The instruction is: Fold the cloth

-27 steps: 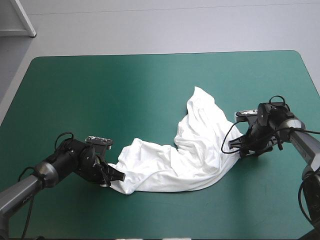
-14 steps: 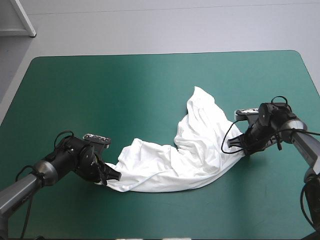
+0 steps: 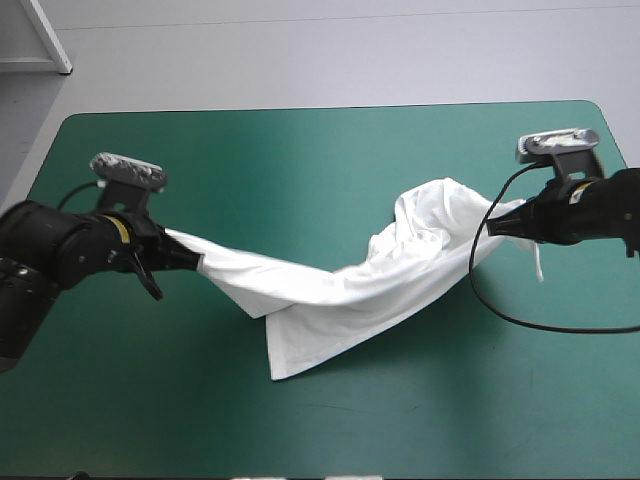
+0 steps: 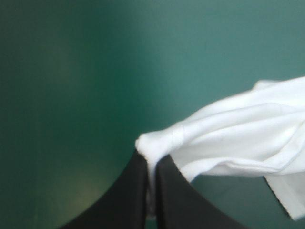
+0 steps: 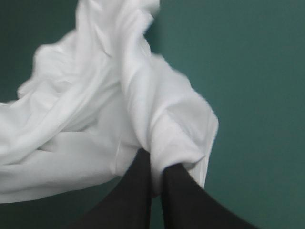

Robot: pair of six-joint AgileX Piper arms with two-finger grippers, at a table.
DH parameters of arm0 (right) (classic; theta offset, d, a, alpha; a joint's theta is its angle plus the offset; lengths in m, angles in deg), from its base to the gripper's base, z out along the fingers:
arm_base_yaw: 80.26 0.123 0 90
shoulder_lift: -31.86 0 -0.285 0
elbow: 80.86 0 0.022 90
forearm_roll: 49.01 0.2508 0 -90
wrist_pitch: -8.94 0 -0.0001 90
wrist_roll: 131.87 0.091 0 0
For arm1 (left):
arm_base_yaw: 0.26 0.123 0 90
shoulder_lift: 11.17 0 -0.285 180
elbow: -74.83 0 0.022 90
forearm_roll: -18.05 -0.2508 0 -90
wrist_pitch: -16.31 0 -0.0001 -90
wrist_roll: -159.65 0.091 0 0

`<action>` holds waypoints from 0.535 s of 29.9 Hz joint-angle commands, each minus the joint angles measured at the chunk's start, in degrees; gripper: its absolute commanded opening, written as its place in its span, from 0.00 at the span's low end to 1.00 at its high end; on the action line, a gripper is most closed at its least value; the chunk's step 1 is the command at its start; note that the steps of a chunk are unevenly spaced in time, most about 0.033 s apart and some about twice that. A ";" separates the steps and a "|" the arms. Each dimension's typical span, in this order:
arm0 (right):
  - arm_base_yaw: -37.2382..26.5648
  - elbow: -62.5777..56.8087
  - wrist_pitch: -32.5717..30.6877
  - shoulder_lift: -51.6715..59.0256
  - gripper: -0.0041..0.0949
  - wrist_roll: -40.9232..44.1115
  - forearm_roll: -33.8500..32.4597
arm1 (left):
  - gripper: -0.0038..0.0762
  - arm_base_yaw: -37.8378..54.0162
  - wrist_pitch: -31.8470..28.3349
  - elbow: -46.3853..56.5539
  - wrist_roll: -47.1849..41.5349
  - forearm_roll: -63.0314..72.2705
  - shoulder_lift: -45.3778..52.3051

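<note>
The white T-shirt (image 3: 350,285) hangs stretched between both raised arms above the teal-green table (image 3: 300,150), sagging in the middle with one corner drooping toward the front. My left gripper (image 3: 190,258) is shut on its left end; in the left wrist view the fingers (image 4: 138,191) pinch a bunched fold of the T-shirt (image 4: 228,138). My right gripper (image 3: 508,222) is shut on the right end, and the right wrist view shows cloth (image 5: 119,109) gathered between the nearly closed fingers (image 5: 174,195).
A loop of black cable hangs from the right wrist over the table's right side. Bare teal-green cover lies all around the shirt, at the back and front.
Both arms have risen and pulled apart, lifting the T-shirt off the table. It went from a crumpled band lying on the cover to a taut, hanging strip.
</note>
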State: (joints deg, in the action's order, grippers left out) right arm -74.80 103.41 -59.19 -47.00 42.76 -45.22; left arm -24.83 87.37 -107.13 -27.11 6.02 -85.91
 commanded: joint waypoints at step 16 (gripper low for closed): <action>-0.44 41.87 -3.33 7.16 0.02 -0.64 2.83 | 0.04 -0.09 2.81 -48.46 10.49 -16.77 -1.06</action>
State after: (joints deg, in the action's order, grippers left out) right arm -74.80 141.12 -62.76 -41.20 42.76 -43.34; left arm -24.83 88.36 -152.02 -17.45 -8.46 -87.60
